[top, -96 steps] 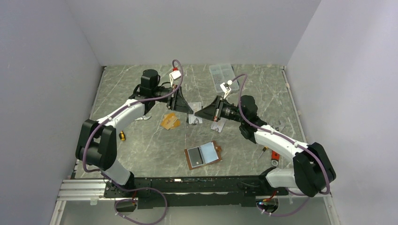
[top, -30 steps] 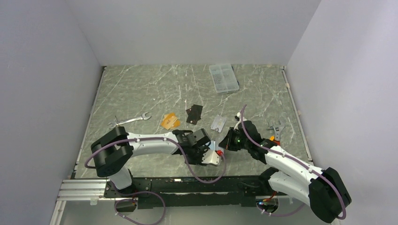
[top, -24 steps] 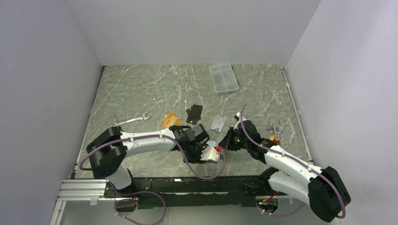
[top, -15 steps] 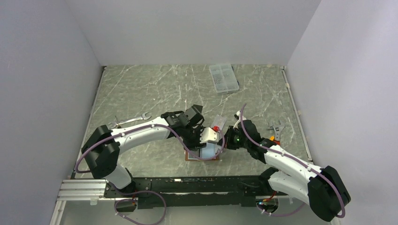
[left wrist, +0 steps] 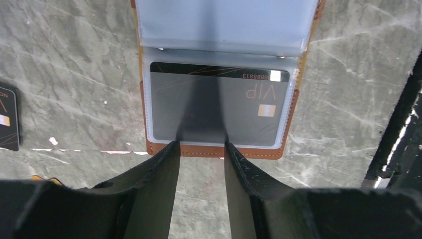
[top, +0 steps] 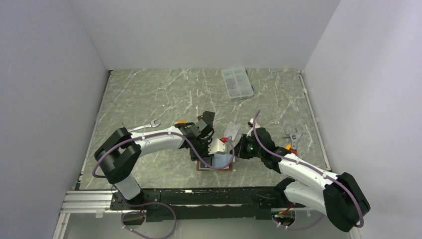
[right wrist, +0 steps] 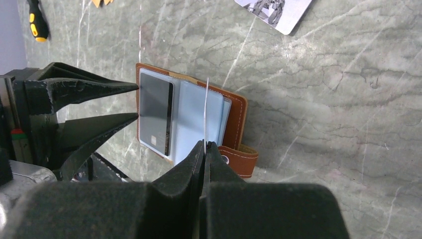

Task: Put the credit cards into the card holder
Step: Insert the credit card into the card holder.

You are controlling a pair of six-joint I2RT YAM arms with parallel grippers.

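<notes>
The card holder point(top: 215, 163) lies open near the front of the table, brown leather with pale pockets. A black card point(left wrist: 219, 107) sits inside its clear pocket. My left gripper point(left wrist: 200, 147) is open and empty, its fingertips point(left wrist: 169, 149) just at the holder's brown edge point(left wrist: 219, 150). My right gripper point(right wrist: 204, 144) is shut on a thin pale pocket leaf point(right wrist: 206, 109) of the holder and holds it upright. A silver-grey card point(top: 230, 130) lies on the table behind the holder. Another black card point(left wrist: 7, 119) and the orange-tan card point(top: 180, 122) lie partly hidden by the left arm.
A clear compartment box point(top: 237, 82) stands at the back. A wrench point(top: 144, 127) lies to the left and an adjustable wrench point(top: 292, 135) to the right. A yellow and black screwdriver point(right wrist: 37, 25) lies left of the holder. The table's front edge is close below the holder.
My left arm has come down to the holder, and its open fingers now point at the holder's edge. My right gripper has stayed at the holder.
</notes>
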